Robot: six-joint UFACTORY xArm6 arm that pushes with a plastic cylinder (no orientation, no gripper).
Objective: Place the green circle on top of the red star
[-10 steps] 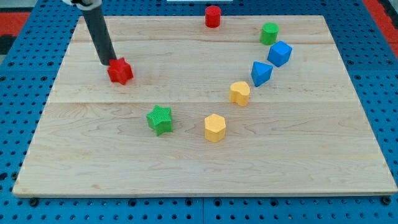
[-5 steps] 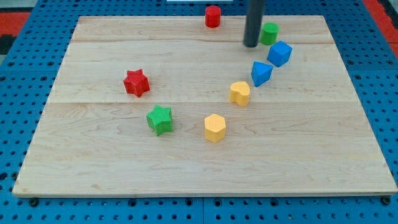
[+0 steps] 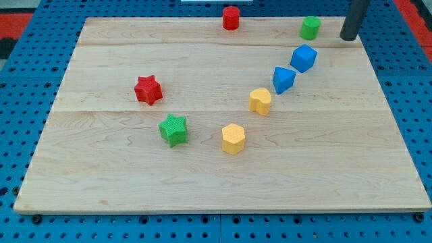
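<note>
The green circle (image 3: pixel 310 28) stands near the board's top right edge. The red star (image 3: pixel 148 90) lies left of the board's middle, far from it. My tip (image 3: pixel 347 38) is at the top right, a short way to the right of the green circle and slightly lower, not touching it.
A red cylinder (image 3: pixel 231 17) stands at the top edge. A blue cube (image 3: pixel 304 58), a blue wedge-like block (image 3: pixel 283 79), a yellow heart (image 3: pixel 260 101) and a yellow hexagon (image 3: pixel 233 138) run in an arc below the green circle. A green star (image 3: pixel 174 129) lies under the red star.
My tip went from the red star across to the green circle's left, then round to its right. The red star shifted right; the green circle moved right and up.
</note>
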